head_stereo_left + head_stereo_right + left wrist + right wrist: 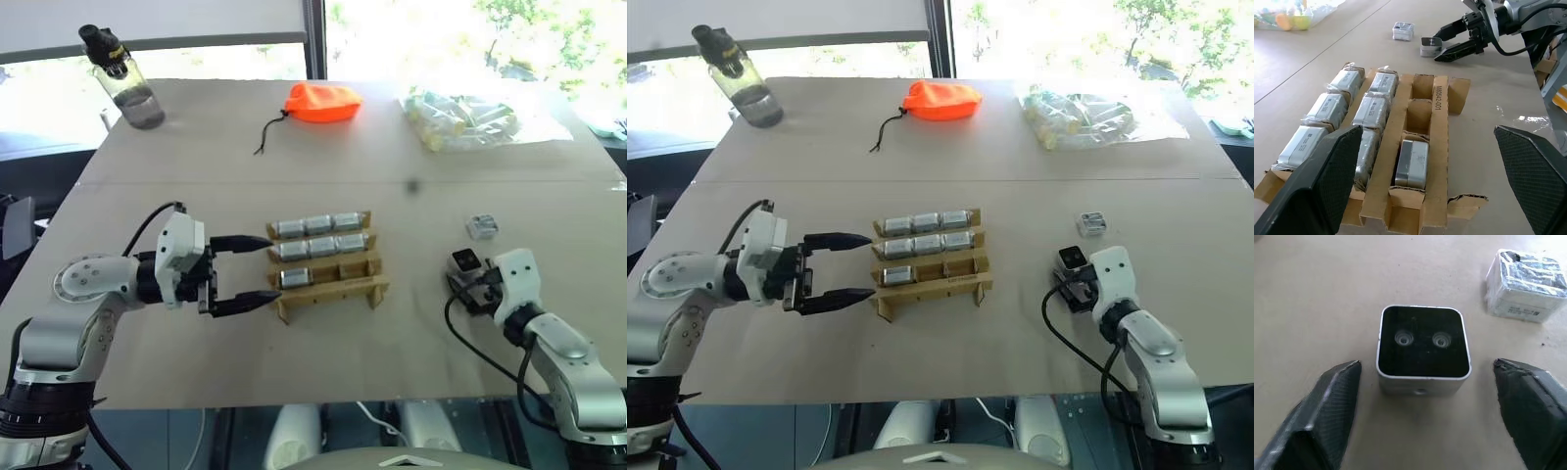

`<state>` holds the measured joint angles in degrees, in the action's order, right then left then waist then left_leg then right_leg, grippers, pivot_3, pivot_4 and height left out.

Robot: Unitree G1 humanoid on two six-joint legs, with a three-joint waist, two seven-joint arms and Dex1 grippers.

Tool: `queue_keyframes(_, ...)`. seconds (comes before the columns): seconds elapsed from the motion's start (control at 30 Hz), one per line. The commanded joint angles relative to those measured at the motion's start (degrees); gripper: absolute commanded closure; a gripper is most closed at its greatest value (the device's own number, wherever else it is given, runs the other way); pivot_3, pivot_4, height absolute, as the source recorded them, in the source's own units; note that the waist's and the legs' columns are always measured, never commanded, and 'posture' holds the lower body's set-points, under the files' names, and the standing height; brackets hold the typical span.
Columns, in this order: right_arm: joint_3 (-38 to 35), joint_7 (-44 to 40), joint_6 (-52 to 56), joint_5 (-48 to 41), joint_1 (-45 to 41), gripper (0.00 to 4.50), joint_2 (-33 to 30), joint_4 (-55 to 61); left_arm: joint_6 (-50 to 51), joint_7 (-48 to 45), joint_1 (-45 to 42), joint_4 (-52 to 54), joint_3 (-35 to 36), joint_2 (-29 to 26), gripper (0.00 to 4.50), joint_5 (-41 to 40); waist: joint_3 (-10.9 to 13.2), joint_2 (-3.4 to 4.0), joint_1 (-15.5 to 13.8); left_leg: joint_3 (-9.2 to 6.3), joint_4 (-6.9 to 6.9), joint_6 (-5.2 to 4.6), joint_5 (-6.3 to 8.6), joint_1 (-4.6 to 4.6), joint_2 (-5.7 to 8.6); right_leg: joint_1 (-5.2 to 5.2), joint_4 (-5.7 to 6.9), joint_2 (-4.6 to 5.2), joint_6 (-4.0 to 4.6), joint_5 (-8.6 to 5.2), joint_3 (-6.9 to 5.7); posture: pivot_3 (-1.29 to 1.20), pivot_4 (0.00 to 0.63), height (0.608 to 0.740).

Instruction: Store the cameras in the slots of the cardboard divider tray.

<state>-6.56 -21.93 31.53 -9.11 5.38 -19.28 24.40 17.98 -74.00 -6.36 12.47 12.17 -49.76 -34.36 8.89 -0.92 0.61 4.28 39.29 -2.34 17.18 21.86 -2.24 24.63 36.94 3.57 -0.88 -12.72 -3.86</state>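
The cardboard divider tray point(338, 289) sits mid-table. Its two far rows are full of silver cameras point(320, 225). The near row holds one camera point(1411, 164) at its left end, beside two empty slots. My left gripper point(266, 271) is open at the tray's left end, pointing along the rows, fingers clear of the cardboard. To the right, a loose camera point(1422, 347) lies black face up on the table. My right gripper point(1425, 365) is open, its fingertips on either side of that camera with gaps on both sides. A plastic-wrapped camera point(1525, 284) lies just beyond.
A water bottle point(122, 78) stands at the far left corner. An orange drawstring pouch point(323, 101) lies at the far middle and a clear plastic bag point(465, 117) of pale items at the far right. The table's front edge runs just under both arms.
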Motion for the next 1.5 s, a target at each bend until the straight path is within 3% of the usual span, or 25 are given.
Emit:
queue_keyframes(0.03, 0.0, -0.1, -1.9, -0.7, -1.0, 1.93, -0.1, 0.5, -1.0, 0.7, 0.5, 1.7, 2.3, -0.4, 0.0, -0.4, 0.0, 0.0, 0.0, -0.01, 0.0, 0.0, 0.0, 0.0, -0.01, 0.0, 0.01, 0.0, 0.0, 0.0, 0.0, 0.0, 0.15, 0.726)
queue_keyframes(0.07, 0.1, -0.1, -2.1, -0.6, -1.0, 2.46, -0.3, 0.4, -0.9, 0.8, 0.6, 1.8, 2.4, -0.4, 0.0, -0.5, 0.0, 0.0, 0.0, -0.01, 0.0, 0.0, 0.0, 0.0, -0.01, 0.0, 0.01, 0.0, 0.0, 0.0, 0.0, 0.0, 0.15, 0.726)
queue_keyframes(0.1, 0.2, -0.2, -2.3, -0.5, -1.0, 2.65, -0.5, 0.3, -0.9, 0.9, 0.7, 1.8, 2.5, -0.4, 0.0, -0.5, 0.0, 0.0, 0.0, -0.01, 0.0, 0.0, 0.0, 0.01, 0.0, 0.0, 0.01, 0.0, 0.0, 0.0, 0.0, 0.0, 0.15, 0.726)
queue_keyframes(0.33, -0.2, -1.9, -3.8, -2.2, -1.2, 2.64, -1.7, 2.8, 0.3, 2.1, 0.8, 1.8, 2.5, -0.5, 0.0, -0.6, 0.0, 0.0, 0.0, 0.0, 0.0, 0.0, 0.0, 0.02, 0.0, 0.0, 0.0, 0.01, 0.0, 0.0, 0.01, 0.0, 0.15, 0.726)
queue_keyframes(0.43, 3.3, -7.5, -11.8, 0.8, -1.9, 2.64, -6.8, 3.8, 2.5, 4.4, 0.0, 2.7, 1.7, 0.3, 0.0, -1.5, 0.0, 0.03, 0.0, 0.02, 0.01, 0.0, 0.0, 0.01, 0.01, 0.0, 0.0, 0.01, 0.0, 0.01, 0.03, 0.0, 0.15, 0.726)
queue_keyframes(0.63, 12.9, -16.5, -30.3, 8.3, -15.6, 2.64, -13.7, -2.8, 9.0, 5.9, -6.2, 1.5, -3.0, -0.2, 0.0, -1.4, 0.0, -0.03, 0.1, 0.02, 0.05, -0.01, -0.01, -0.04, 0.01, 0.0, 0.05, -0.07, -0.02, 0.0, 0.04, 0.0, 0.15, 0.726)
queue_keyframes(0.8, 20.6, -20.7, -48.0, 15.9, -28.3, 2.64, -15.6, -14.4, 15.6, 3.9, -13.0, -1.2, -6.3, 0.0, 0.0, -3.7, 0.0, -0.06, -0.1, -0.06, 0.07, 0.01, -0.02, 0.01, 0.02, 0.0, 0.08, -0.14, 0.01, 0.01, -0.02, 0.0, 0.15, 0.726)
queue_keyframes(0.97, 28.2, -19.6, -66.3, 25.2, -40.6, 2.64, -13.3, -28.8, 20.9, 4.9, -18.9, -4.4, -9.9, 0.3, 0.0, -2.5, 0.1, -0.14, 0.1, 0.01, 0.11, 0.0, -0.01, 0.13, 0.07, 0.07, 0.0, -0.04, -0.01, 0.02, 0.01, 0.0, 0.15, 0.726)
queue_keyframes(1.1, 31.4, -14.8, -74.8, 31.0, -46.8, 2.64, -8.4, -35.7, 22.5, 5.3, -21.4, -4.6, -12.3, 0.2, 0.0, -1.0, 0.1, -0.18, 0.2, -0.02, 0.08, 0.02, -0.02, 0.13, 0.03, 0.09, 0.03, -0.07, 0.0, 0.02, -0.02, 0.0, 0.15, 0.726)
queue_keyframes(1.27, 33.2, -10.4, -79.3, 35.4, -48.8, 2.64, -4.5, -39.1, 23.4, 5.6, -22.4, -4.6, -12.9, 0.8, 0.0, -0.6, 0.1, -0.18, 0.0, -0.04, 0.11, 0.03, -0.02, 0.15, 0.02, 0.09, 0.07, 0.02, 0.01, 0.03, -0.07, 0.0, 0.15, 0.726)
queue_keyframes(1.5, 34.2, -8.7, -81.4, 37.8, -47.6, 2.64, -4.5, -40.7, 24.9, 4.0, -22.8, -4.7, -13.1, 0.8, 0.0, -1.4, 0.1, -0.18, 0.1, -0.03, 0.21, 0.05, -0.03, 0.1, 0.05, 0.05, 0.2, 0.06, 0.0, 0.03, -0.05, 0.0, 0.15, 0.726)
